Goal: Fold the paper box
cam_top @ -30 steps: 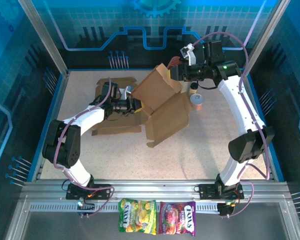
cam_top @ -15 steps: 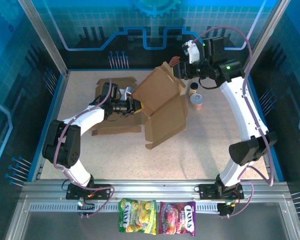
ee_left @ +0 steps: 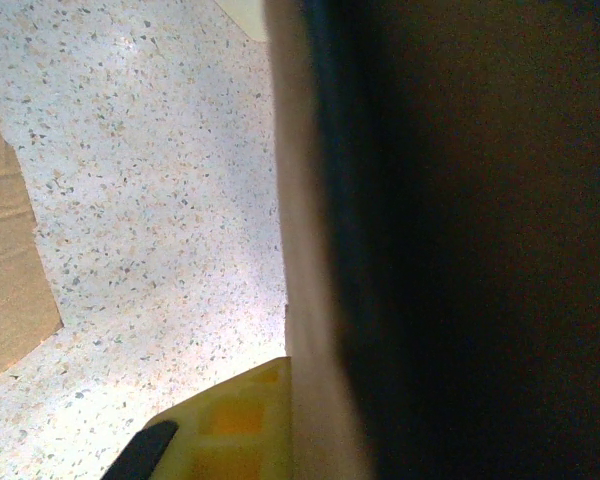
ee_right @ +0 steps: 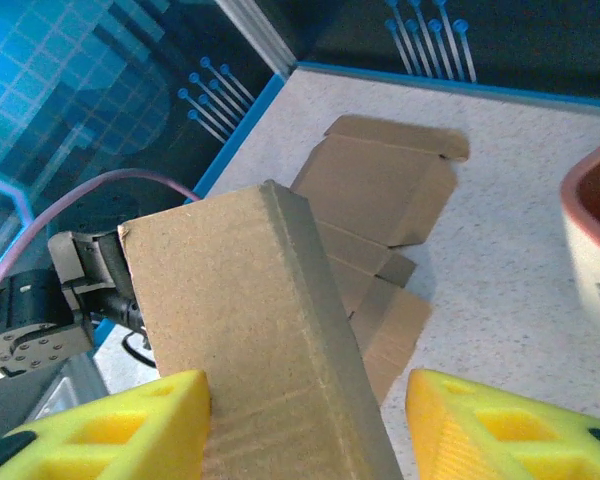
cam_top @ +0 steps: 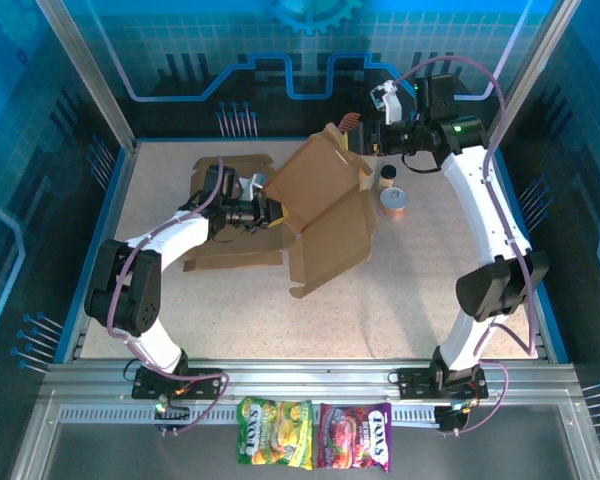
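On the speckled table [cam_top: 400, 290], the paper box [cam_top: 325, 195] stands half-raised at centre frame. Your left gripper [cam_top: 276, 212] pinches its left edge, apparently to anchor it. Your right gripper [ee_right: 305, 400] straddles the top panel, jaws apart, seemingly poised to fold it.

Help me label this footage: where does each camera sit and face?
Top external: above, behind the bases, looking down on the table; both arms, left pincer, right pincer.
Left wrist: faces the table along the paper box wall; one yellow finger.
Right wrist: looks over the paper box toward the left arm; both yellow fingers.
Shared: top and right wrist both show the flat cardboard.
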Motion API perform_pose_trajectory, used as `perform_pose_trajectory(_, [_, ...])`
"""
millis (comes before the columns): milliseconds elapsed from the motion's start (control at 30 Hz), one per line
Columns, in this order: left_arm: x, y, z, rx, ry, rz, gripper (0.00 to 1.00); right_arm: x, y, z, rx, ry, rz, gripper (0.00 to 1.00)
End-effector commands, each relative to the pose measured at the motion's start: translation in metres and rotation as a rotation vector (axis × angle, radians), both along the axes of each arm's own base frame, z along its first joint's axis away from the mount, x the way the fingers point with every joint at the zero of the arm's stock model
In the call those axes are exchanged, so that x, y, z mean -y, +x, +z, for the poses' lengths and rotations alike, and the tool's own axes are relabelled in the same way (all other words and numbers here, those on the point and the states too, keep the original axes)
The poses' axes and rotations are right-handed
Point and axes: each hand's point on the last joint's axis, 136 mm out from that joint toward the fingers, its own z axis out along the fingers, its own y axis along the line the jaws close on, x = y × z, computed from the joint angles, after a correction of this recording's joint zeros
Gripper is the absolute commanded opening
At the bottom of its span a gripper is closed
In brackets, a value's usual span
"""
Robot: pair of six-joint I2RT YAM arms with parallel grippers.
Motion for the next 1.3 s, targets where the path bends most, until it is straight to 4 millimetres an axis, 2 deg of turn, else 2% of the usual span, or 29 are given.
perform_pose_trajectory(0, [0.002,0.000,0.024,0.057,-0.025,-0.035,0.00,-0.010,-0.005,0.006,-0.012,0.053,0.058,0.53])
perform_pose_trajectory(200, [0.002,0.000,0.026,0.060,-0.025,-0.033,0.00,-0.019,-0.010,-0.004,-0.012,0.004,0.076,0.47])
perform_pose_trajectory(600, [0.000,-0.003,0.028,0.064,-0.014,-0.033,0.00,-0.023,-0.009,-0.033,0.059,-0.324,0.003,0.38])
perform_pose_trajectory(900, [-0.001,-0.006,0.028,0.067,-0.003,-0.037,0.00,-0.019,-0.003,-0.054,0.106,-0.569,-0.072,0.41])
perform_pose_trajectory(1067, [0.000,-0.006,0.027,0.065,0.003,-0.042,0.00,-0.014,0.003,-0.058,0.133,-0.673,-0.127,0.49])
perform_pose_trajectory(1267, [0.002,-0.005,0.028,0.068,0.008,-0.049,0.00,-0.013,0.007,-0.062,0.148,-0.742,-0.158,0.40])
